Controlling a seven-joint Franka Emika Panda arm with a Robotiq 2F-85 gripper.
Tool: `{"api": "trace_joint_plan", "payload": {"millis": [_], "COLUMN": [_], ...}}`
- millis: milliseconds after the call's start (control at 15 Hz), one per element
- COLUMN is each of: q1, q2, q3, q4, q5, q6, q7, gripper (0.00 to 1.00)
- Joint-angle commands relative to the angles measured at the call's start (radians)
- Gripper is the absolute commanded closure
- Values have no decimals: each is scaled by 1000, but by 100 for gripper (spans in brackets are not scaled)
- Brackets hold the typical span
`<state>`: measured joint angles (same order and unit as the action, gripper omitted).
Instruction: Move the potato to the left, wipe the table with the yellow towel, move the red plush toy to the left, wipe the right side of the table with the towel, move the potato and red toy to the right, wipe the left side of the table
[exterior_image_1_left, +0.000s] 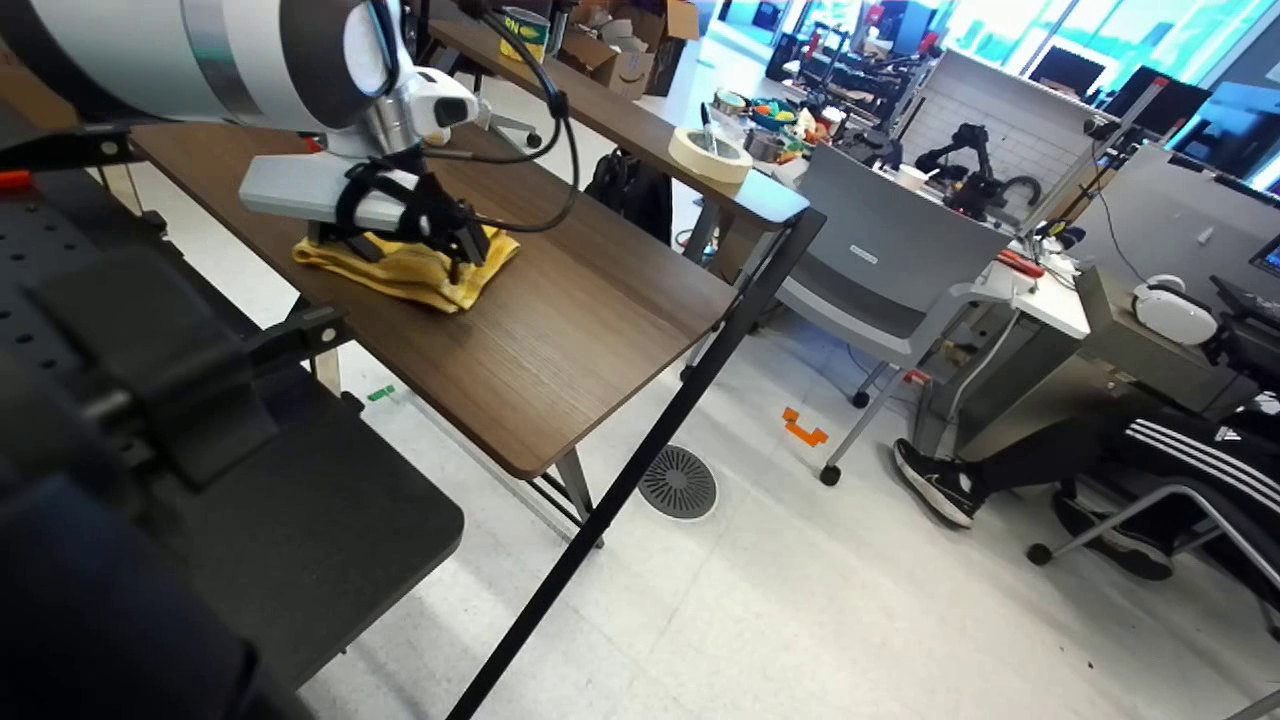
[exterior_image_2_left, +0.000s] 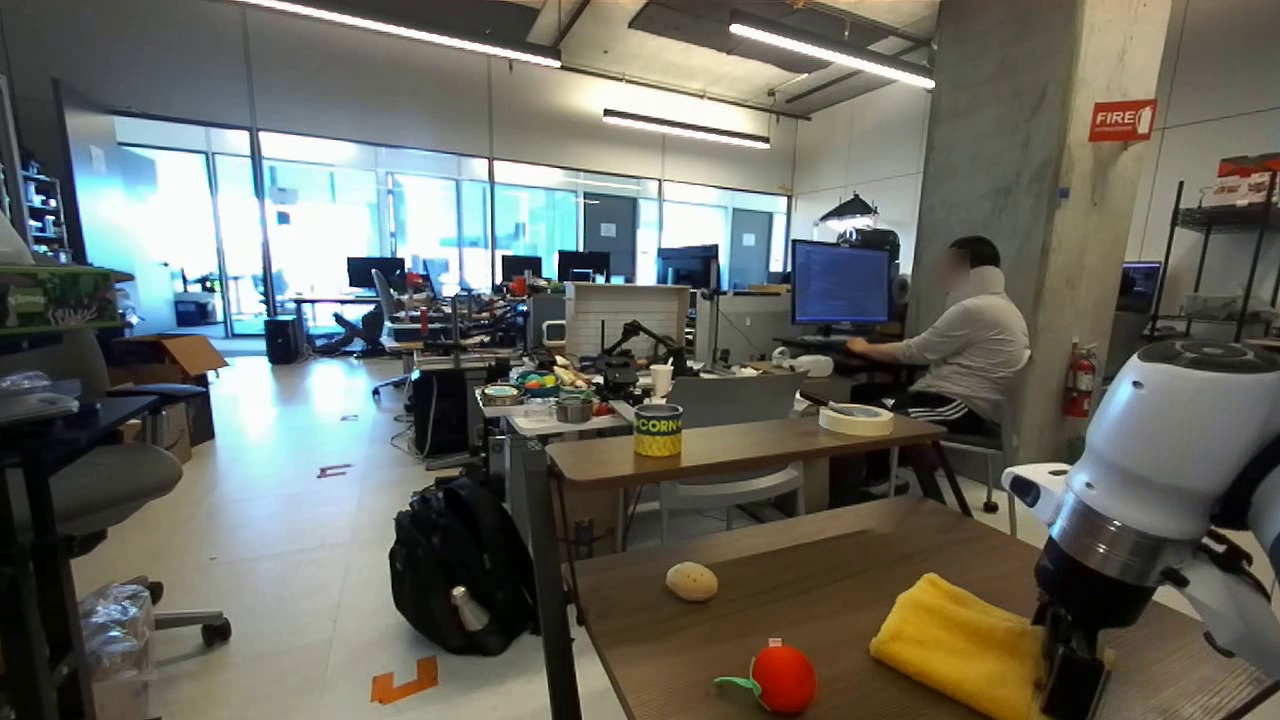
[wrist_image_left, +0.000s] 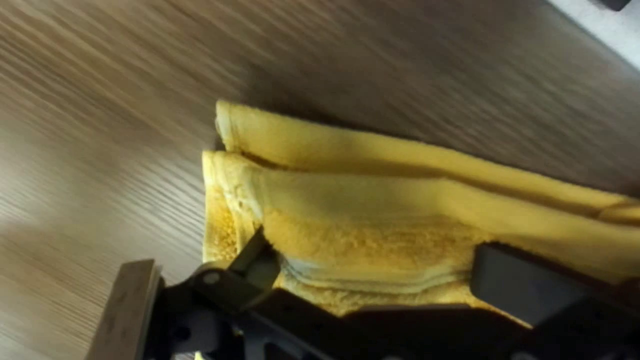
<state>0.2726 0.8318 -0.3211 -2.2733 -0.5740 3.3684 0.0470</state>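
The yellow towel (exterior_image_1_left: 400, 280) lies folded on the brown table (exterior_image_1_left: 570, 340) in both exterior views. Down at the towel is my gripper (wrist_image_left: 375, 265), its fingers spread wide and touching the cloth; folds of towel show between them in the wrist view, not pinched. In an exterior view the gripper (exterior_image_2_left: 1075, 670) stands at the towel's right end. Left of the towel (exterior_image_2_left: 950, 645) there, the red plush toy (exterior_image_2_left: 785, 682), with a green leaf, rests near the picture's lower edge. Farther back and to its left sits the tan potato (exterior_image_2_left: 692, 582).
Along the table's back runs a raised shelf (exterior_image_2_left: 740, 450) bearing a corn can (exterior_image_2_left: 658, 430) and a tape roll (exterior_image_2_left: 856, 421). A black post (exterior_image_1_left: 650, 460) crosses the table's near end. A grey chair (exterior_image_1_left: 880, 260) stands beyond the shelf. A cable (exterior_image_1_left: 570, 170) loops from the arm.
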Motion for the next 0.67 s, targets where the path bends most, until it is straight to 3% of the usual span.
{"api": "trace_joint_plan", "payload": {"millis": [0, 200, 333, 467, 600], "q1": [-106, -142, -122, -86, -76], "q2": [61, 127, 148, 156, 142], "q3": [12, -24, -61, -95, -76], "q4": [88, 189, 237, 262, 256], "q5": [208, 352, 422, 462, 440], "q6": [-65, -138, -217, -322, -379], "q7": [-88, -98, -64, -22, -15], "gripper": [0, 0, 0, 0, 0]}}
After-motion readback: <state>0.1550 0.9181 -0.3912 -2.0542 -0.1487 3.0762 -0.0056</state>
